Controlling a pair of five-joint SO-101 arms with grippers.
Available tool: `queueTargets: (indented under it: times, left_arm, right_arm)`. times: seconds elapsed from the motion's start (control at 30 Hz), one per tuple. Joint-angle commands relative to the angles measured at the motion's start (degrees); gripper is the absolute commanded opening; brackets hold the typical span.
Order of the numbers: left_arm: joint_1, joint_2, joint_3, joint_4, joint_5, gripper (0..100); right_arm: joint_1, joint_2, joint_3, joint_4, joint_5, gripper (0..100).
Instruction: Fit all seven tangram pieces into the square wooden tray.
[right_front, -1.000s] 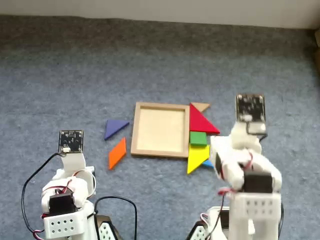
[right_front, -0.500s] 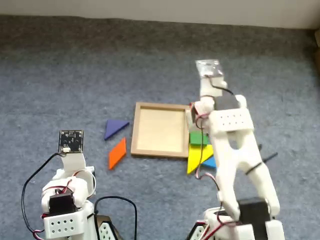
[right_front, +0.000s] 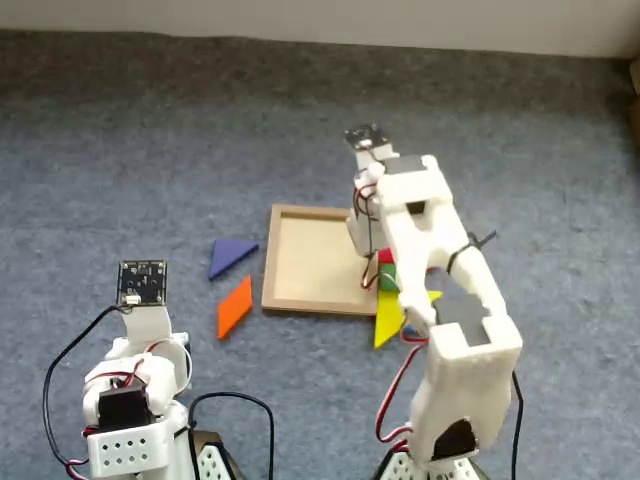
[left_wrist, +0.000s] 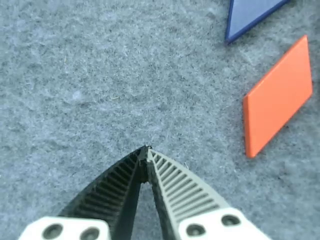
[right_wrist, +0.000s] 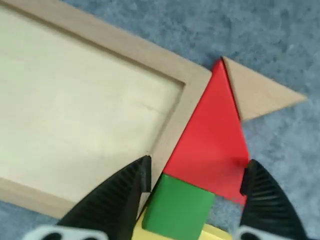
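Observation:
The empty square wooden tray (right_front: 310, 304) lies mid-table. Along its right rim (right_wrist: 125, 42) lie the red triangle (right_wrist: 212, 137), the green square (right_wrist: 177, 202) and the tan triangle (right_wrist: 255, 92). My right gripper (right_wrist: 196, 172) hovers open above them, its fingers straddling the red triangle's wide end beside the green square. In the high view the right arm (right_front: 420, 230) covers most of those pieces; the yellow triangle (right_front: 392, 318) shows below it. Left of the tray lie a blue triangle (right_front: 230, 256) and an orange parallelogram (right_front: 234, 305). My left gripper (left_wrist: 146, 150) is shut on nothing, over bare carpet short of the orange parallelogram (left_wrist: 278, 95).
Everything lies on grey-blue carpet. The left arm (right_front: 140, 330) sits folded at the front left beside its cable. A pale wall edge runs along the far side. Open carpet stretches beyond the tray and to its far left.
The right arm has unfolded from near its base, stretched out over the pieces at the tray's right edge and swung a little left. The left arm and the pieces have not moved.

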Motion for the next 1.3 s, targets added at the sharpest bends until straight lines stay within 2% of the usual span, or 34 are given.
queueTargets:
  times: [0.0, 0.27, 0.63, 0.87, 1.13, 1.27]
  left_arm:
    - [-0.4, -1.5, 1.1, 0.3, -0.2, 1]
    - [-0.4, -1.5, 1.1, 0.3, -0.2, 1]
    - [-0.4, -1.5, 1.1, 0.3, -0.2, 1]
    - [-0.4, -1.5, 1.1, 0.3, -0.2, 1]
    - [-0.4, -1.5, 1.1, 0.3, -0.2, 1]
    - [-0.4, -1.5, 1.1, 0.3, -0.2, 1]
  right_arm:
    - [1.5, 1.7, -6.5, 0.3, 0.5, 28.6]
    - [8.3, 7.3, -9.0, 0.7, 0.5, 28.6]
    - [4.5, -2.2, -8.7, 4.1, 0.3, 28.6]
    - [3.2, -8.3, -7.2, 4.7, -3.3, 28.6]
    - [-5.4, -8.5, -5.0, 5.6, -3.8, 28.2]
    - [-11.1, -8.2, -4.9, 5.5, -3.8, 17.3]
